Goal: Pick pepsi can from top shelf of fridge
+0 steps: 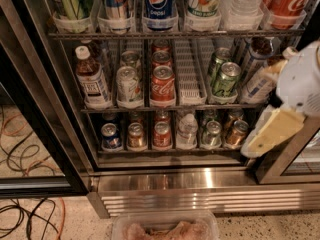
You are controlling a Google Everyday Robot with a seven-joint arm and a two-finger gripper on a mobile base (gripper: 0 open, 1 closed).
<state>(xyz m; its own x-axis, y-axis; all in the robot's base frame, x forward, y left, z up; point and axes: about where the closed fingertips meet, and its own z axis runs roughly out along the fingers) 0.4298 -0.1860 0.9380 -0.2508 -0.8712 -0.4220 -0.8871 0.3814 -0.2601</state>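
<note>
The dark blue pepsi can [159, 4] stands upright in the middle lane of the top shelf [175, 34], a wire rack with whitish lane fronts, inside the open fridge [200, 181]. A Red Bull can [116, 1] stands to its left and a 7UP can [204, 1] to its right. My gripper [272, 131], white with a yellowish end piece, hangs at the right edge of the camera view, level with the two lower shelves. It is well below and to the right of the pepsi can and touches nothing.
A Coca-Cola can [290, 1] stands at the top right. The middle rack holds a tea bottle [91, 81], a Coca-Cola can [162, 84] and green cans [225, 79]. Cables [25, 149] lie on the floor at left. A plastic container [165, 226] sits at the bottom edge.
</note>
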